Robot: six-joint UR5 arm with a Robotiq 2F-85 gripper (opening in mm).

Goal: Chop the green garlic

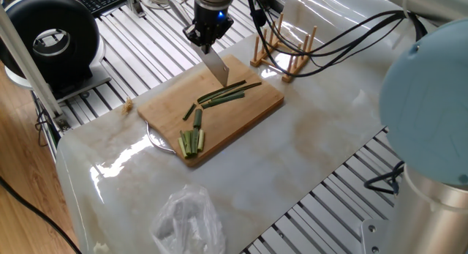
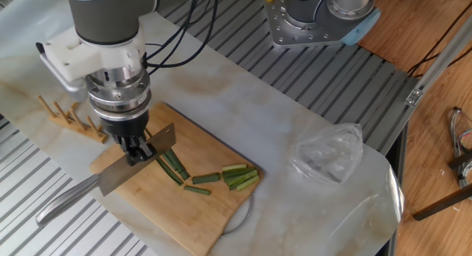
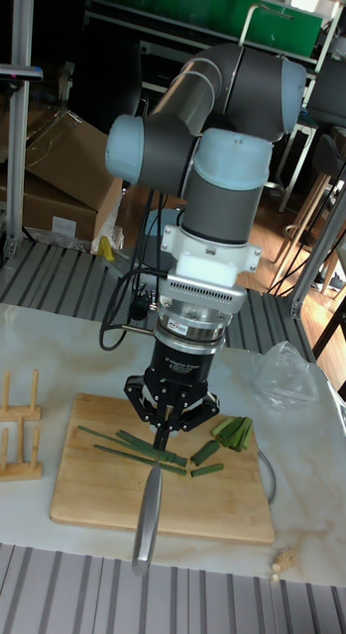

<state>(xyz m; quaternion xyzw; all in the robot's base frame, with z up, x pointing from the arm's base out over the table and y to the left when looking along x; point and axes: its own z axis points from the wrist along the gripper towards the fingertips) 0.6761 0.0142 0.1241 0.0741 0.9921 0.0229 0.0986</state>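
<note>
1. The gripper (image 2: 140, 149) was pinched on a knife (image 2: 110, 180), holding it at the top edge of the blade around the middle of its length, with the fingers pressed tight against the steel.

2. The green garlic (image 1: 228, 95) lay on the cutting board (image 1: 164, 102). In one fixed view the long uncut stalks sat toward the board's 1 o'clock corner, with a couple of short cut pieces (image 1: 196, 116) near the middle.

3. A neat bundle of paler sticks (image 1: 191, 143) rested at the board's 6 o'clock edge, well apart from the blade.

4. The blade hung just at 11 o'clock of the long stalks in that view; whether its edge touched them could not be told.

5. The stalks looked light, thin and limp, so they would probably roll or slide under a slanted blade instead of staying put. A straight downward press across them seemed the safer cut.

6. Nothing pinned the stalks, so cut ends might skip off the board.

7. A wooden rack (image 1: 283, 53) stood just beyond the board's 1 o'clock corner, and a crumpled plastic bag (image 1: 187, 219) lay on the table (image 1: 322, 137) at 6 o'clock.
</note>
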